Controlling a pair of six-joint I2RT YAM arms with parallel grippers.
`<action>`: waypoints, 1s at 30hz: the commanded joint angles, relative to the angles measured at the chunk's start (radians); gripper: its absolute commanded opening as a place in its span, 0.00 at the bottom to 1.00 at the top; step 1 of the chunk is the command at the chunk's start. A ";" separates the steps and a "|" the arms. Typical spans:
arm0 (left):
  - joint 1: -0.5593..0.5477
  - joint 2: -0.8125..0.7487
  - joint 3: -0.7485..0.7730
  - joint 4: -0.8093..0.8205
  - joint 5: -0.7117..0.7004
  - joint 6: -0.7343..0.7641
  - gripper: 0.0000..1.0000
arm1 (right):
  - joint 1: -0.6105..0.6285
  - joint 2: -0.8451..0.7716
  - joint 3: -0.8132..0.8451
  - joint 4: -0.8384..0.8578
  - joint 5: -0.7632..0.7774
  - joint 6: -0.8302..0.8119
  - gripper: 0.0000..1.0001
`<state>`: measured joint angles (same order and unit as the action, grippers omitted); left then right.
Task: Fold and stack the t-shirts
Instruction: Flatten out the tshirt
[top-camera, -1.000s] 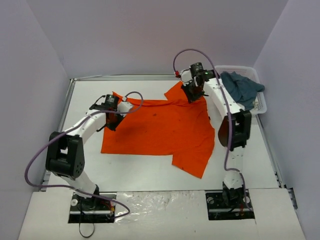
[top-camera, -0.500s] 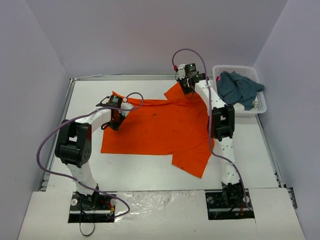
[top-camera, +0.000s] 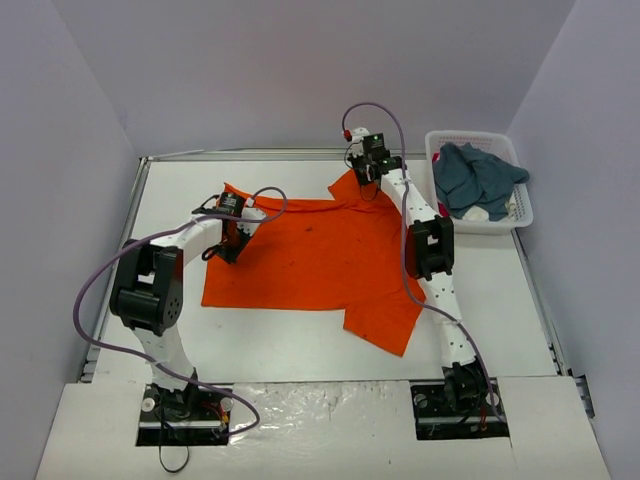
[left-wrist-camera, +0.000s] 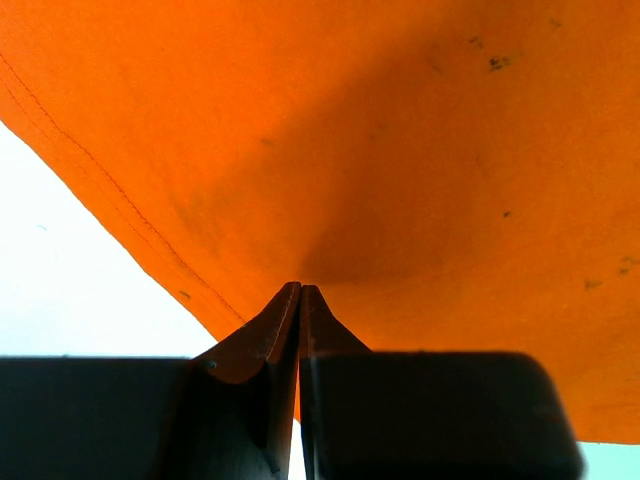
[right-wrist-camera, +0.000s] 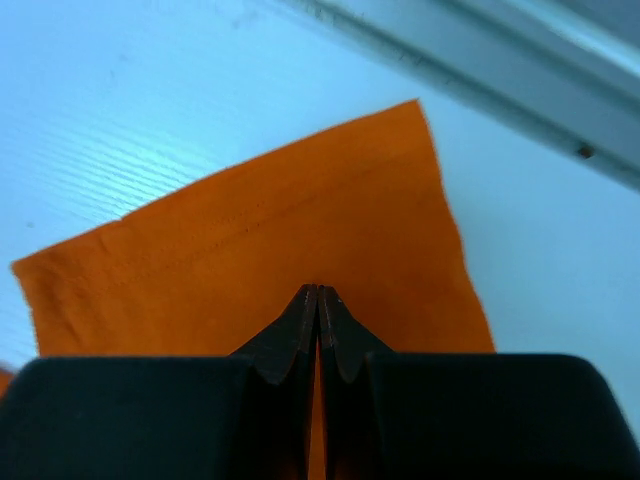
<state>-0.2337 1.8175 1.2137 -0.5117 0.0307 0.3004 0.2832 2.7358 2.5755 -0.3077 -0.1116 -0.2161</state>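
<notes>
The orange t-shirt (top-camera: 320, 260) lies spread flat on the white table, with one sleeve pointing to the near right. My left gripper (top-camera: 232, 240) is shut with its tips on or just over the cloth just inside the shirt's left hem (left-wrist-camera: 120, 190); the orange cloth (left-wrist-camera: 400, 150) lies flat under the tips. My right gripper (top-camera: 372, 178) is shut and empty just over the far right sleeve (right-wrist-camera: 300, 230), a little short of the sleeve's end. The teal-blue t-shirt (top-camera: 475, 178) lies crumpled in the white basket (top-camera: 522, 208) at the far right.
The basket stands against the right wall, just right of my right arm. Grey walls close in the table on three sides, and a metal rail (right-wrist-camera: 480, 70) runs along the far edge close to the sleeve. Both arm bases sit at the near edge.
My right arm has straightened and its gripper has moved a little farther back and left along the sleeve. The left arm's elbow has swung up and inward. The shirt has hardly shifted.
</notes>
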 joint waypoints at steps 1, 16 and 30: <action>-0.001 -0.027 0.012 -0.027 0.008 -0.015 0.03 | 0.013 0.030 0.029 0.004 0.007 0.020 0.00; -0.001 -0.027 -0.005 -0.051 0.051 -0.015 0.02 | 0.011 0.084 0.049 -0.021 0.051 0.087 0.00; 0.000 -0.047 -0.002 -0.114 0.075 -0.001 0.02 | -0.082 0.159 0.176 0.064 0.211 0.268 0.07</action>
<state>-0.2337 1.8175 1.2125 -0.5816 0.1013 0.2989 0.2203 2.8647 2.7087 -0.2710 -0.0071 0.0166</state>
